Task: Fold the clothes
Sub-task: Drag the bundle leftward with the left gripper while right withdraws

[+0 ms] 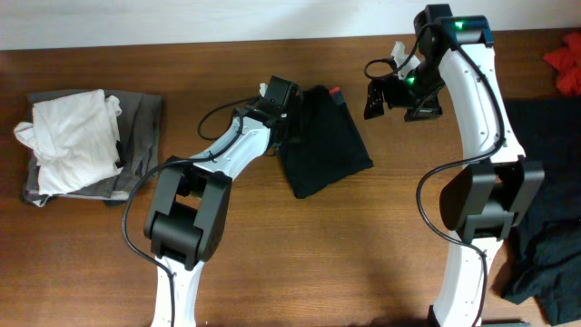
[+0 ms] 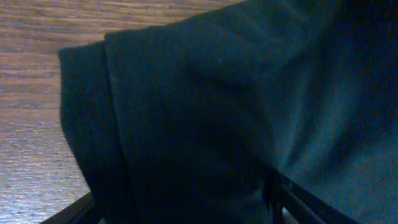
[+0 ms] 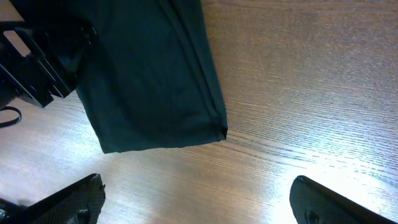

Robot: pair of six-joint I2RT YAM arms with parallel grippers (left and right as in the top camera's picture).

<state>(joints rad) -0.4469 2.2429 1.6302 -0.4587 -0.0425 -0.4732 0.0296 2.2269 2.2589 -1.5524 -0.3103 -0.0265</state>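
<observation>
The clothes, black trousers (image 1: pixel 322 141) folded into a compact rectangle, lie flat at the table's centre, with a bit of red-orange edging (image 1: pixel 336 93) showing at the far corner. My left gripper (image 1: pixel 290 113) rests at their far left edge. In the left wrist view its jaws (image 2: pixel 186 208) stand wide apart with black fabric (image 2: pixel 217 112) lying between them, not pinched. My right gripper (image 1: pixel 399 95) hovers to the right of the trousers, open and empty (image 3: pixel 196 199) over bare wood. The folded corner (image 3: pixel 149 81) shows in the right wrist view.
A white garment (image 1: pixel 68 136) lies on a grey garment (image 1: pixel 141 127) at the far left. Dark clothes (image 1: pixel 545 236) are heaped at the right edge, with a red item (image 1: pixel 567 59) at the back right corner.
</observation>
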